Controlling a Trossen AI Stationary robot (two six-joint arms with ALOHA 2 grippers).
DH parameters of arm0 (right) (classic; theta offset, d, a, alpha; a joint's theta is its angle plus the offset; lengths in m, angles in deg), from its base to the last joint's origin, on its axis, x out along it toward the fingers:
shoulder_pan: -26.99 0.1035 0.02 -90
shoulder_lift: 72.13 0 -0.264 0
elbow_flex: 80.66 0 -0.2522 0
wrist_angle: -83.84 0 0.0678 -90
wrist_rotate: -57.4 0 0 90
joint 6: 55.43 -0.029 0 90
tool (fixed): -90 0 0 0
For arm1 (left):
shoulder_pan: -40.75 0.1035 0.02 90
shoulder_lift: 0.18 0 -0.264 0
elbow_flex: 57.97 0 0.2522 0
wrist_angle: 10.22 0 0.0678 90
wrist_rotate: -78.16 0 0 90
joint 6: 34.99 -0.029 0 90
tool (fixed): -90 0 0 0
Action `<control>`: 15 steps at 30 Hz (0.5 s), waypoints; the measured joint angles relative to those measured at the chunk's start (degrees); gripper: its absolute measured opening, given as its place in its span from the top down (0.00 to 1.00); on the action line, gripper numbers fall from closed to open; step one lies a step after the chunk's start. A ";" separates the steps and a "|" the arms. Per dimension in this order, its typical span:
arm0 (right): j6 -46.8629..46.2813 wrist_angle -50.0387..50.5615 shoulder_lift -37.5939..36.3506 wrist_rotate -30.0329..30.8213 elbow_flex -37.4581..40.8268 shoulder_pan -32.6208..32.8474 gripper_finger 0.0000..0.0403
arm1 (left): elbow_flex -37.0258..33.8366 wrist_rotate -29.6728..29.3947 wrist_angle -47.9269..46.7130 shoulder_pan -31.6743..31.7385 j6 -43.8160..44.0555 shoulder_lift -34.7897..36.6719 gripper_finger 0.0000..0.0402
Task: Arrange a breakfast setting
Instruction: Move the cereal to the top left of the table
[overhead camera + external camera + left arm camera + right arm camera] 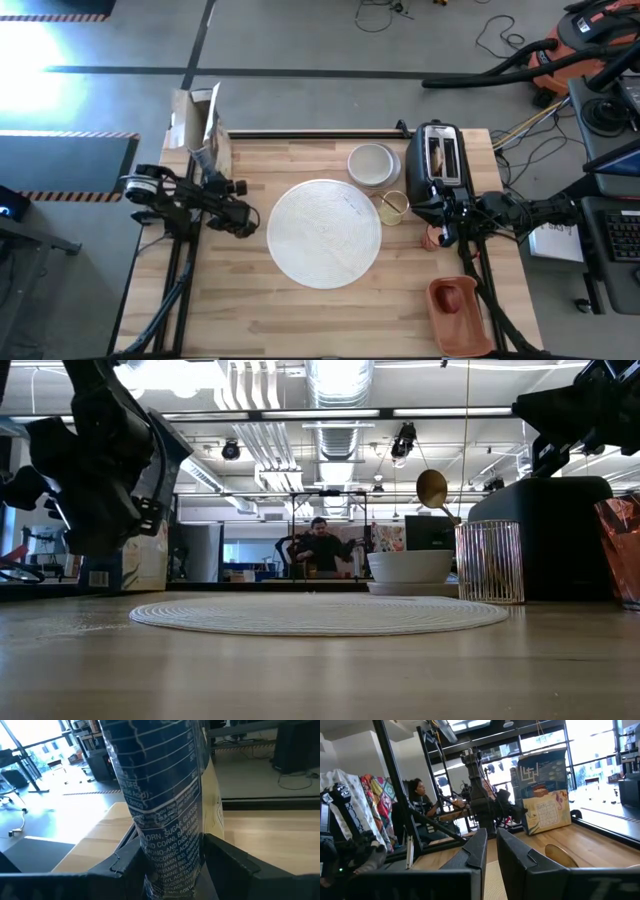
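A blue-and-cream cereal box stands at the table's far left corner, with my left gripper shut on it. The large round white placemat lies mid-table. Beyond it sit the white bowl and the clear glass, in which the gold spoon stands. Brown toast sits down inside the black toaster. My right gripper waits shut at the right, above the small red cup. My left gripper pinches the cereal box between its two fingers, one on each wide face, with the printed narrow side facing the wrist. The fingers come nearly level from the table's near side, low on the box. The box stands upright; whether its bottom rests on the table I cannot tell.
A brown tray with a small red fruit sits at the near right corner. The toaster and the right arm crowd the right side. Bare wood lies near and left of the placemat. A person sits in the room beyond the table.
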State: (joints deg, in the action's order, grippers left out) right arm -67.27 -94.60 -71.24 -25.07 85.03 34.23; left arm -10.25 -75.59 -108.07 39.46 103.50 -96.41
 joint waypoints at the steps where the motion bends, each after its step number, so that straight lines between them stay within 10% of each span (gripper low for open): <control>1: 0.00 0.00 0.01 0.00 0.02 -0.01 0.92 | 0.02 -0.02 0.10 0.13 0.02 0.00 0.58; 15: 0.01 0.02 0.00 0.00 0.00 0.00 0.92 | 0.04 1.20 1.74 0.45 -1.51 0.24 0.44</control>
State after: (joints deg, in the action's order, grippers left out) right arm -67.26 -94.59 -71.24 -25.07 85.03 34.22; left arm -10.21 -74.38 -106.33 39.91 101.99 -96.16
